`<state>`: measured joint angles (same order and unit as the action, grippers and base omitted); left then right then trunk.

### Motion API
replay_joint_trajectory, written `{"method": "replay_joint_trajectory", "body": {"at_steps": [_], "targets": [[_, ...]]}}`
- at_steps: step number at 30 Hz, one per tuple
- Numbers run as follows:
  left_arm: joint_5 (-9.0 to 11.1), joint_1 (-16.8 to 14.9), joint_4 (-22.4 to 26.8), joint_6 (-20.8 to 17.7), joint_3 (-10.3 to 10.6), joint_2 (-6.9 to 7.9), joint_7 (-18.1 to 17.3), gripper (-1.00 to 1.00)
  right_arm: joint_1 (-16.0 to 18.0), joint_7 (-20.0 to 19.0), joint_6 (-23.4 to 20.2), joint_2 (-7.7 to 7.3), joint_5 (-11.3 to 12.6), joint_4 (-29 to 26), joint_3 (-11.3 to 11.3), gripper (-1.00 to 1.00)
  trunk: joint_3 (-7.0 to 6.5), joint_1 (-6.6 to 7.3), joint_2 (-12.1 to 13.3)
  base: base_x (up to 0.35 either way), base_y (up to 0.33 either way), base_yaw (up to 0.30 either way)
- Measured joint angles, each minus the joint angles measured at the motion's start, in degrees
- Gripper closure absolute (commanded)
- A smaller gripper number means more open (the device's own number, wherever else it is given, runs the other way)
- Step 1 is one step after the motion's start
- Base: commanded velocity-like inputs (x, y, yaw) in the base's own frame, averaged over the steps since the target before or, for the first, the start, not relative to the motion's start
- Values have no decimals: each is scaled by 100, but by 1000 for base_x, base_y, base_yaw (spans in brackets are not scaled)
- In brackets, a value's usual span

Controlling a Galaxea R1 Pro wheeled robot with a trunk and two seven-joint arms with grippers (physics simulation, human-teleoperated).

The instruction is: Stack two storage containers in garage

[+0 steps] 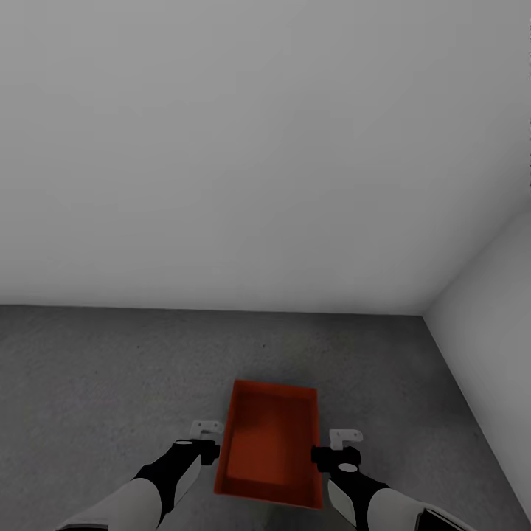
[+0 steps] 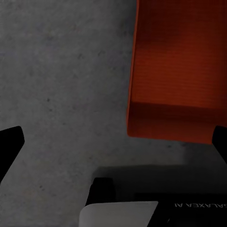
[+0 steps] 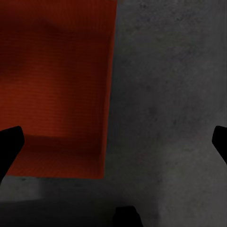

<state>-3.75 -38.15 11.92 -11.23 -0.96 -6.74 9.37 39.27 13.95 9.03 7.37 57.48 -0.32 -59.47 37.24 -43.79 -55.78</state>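
Nearest the head camera: both forearms, reaching forward and down over the garage floor (image 1: 88, 369). Left gripper (image 1: 206, 429) hovers just beside the left long wall of the storage container (image 1: 271, 441); its fingers are spread wide in the left wrist view, nothing between them but bare concrete and the container's near corner. Container sits flat on the dark speckled concrete, open top up, empty, long axis running away from the robot toward the white wall (image 1: 265, 147). Right gripper (image 1: 344, 436) hovers just beside the right long wall, fingers likewise spread and holding nothing. Container lies between the two grippers, inboard of each; neither arm looks clearly nearer. Judgement: this container appears placed as the base; only one container in view, so stacking is not yet done.
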Motion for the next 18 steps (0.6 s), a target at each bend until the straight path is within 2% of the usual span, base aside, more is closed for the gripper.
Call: {"method": "replay_joint_trajectory", "body": {"at_steps": [18], "targets": [[1,0,0,0,-5,0,0,-100,0,0,0,0,0,0,1,-100,-159,0,0,-5,0,0]]}}
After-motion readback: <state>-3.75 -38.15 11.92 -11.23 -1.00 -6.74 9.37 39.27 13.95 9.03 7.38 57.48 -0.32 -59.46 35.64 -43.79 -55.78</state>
